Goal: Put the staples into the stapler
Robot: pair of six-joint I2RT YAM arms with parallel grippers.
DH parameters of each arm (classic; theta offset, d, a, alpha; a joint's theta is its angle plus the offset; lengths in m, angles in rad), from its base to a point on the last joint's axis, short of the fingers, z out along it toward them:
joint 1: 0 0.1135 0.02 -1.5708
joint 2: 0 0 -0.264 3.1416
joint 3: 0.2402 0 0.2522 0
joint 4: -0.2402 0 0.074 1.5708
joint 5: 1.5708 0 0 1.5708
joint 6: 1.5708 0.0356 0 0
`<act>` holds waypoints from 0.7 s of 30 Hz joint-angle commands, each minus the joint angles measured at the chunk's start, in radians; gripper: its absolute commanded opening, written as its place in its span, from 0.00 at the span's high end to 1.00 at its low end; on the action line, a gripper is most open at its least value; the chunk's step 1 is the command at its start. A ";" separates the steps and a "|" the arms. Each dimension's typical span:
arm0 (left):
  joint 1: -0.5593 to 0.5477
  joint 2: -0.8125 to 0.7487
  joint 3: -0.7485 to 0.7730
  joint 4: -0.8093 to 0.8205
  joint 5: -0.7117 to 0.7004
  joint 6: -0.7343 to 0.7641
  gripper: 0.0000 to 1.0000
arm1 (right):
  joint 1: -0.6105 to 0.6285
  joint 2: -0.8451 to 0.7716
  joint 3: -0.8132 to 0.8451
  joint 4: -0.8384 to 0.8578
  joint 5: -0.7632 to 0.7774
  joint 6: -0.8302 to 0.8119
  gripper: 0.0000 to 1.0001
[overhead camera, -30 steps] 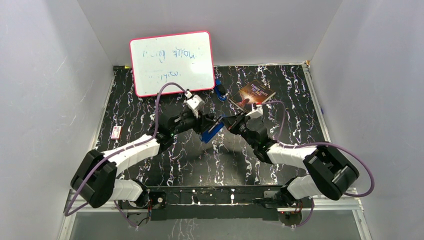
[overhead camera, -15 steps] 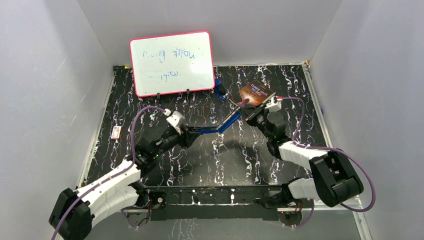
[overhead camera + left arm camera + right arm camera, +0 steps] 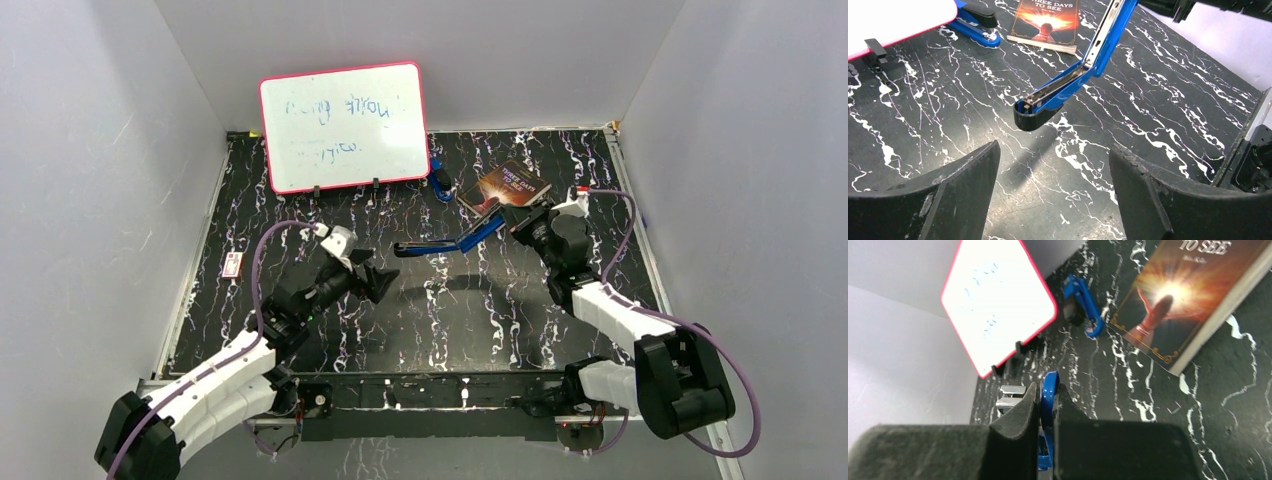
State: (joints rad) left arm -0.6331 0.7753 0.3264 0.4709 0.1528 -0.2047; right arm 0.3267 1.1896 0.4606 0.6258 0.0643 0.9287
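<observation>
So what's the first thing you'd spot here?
A bright blue stapler, swung wide open, hangs over the middle of the black marbled table, pinched by the right gripper. The left gripper gapes empty nearby, and a pink-edged whiteboard stands at the back left.

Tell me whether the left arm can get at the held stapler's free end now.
Probably yes. The left gripper is open and faces the stapler, whose free end hangs just ahead with nothing between; the right gripper grips only its far end.
</observation>
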 commanded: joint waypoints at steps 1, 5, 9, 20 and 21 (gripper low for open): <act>-0.002 0.037 0.087 0.021 0.006 0.083 0.21 | 0.000 -0.063 0.071 0.089 -0.034 0.059 1.00; -0.002 0.174 0.214 0.019 0.103 0.168 0.18 | -0.001 -0.067 0.070 0.094 -0.075 0.063 1.00; -0.002 0.250 0.317 0.033 0.183 0.226 0.18 | 0.000 -0.074 0.063 0.070 -0.087 0.045 1.00; -0.005 0.497 0.386 0.051 0.228 0.312 0.29 | 0.000 -0.113 0.049 0.126 -0.145 0.102 1.00; -0.005 0.510 0.370 0.054 0.217 0.317 0.30 | 0.000 -0.118 0.053 0.121 -0.144 0.104 1.00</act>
State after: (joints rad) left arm -0.6334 1.2476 0.7109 0.4999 0.3538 0.0650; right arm 0.3271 1.1324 0.4736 0.6041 -0.0563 0.9596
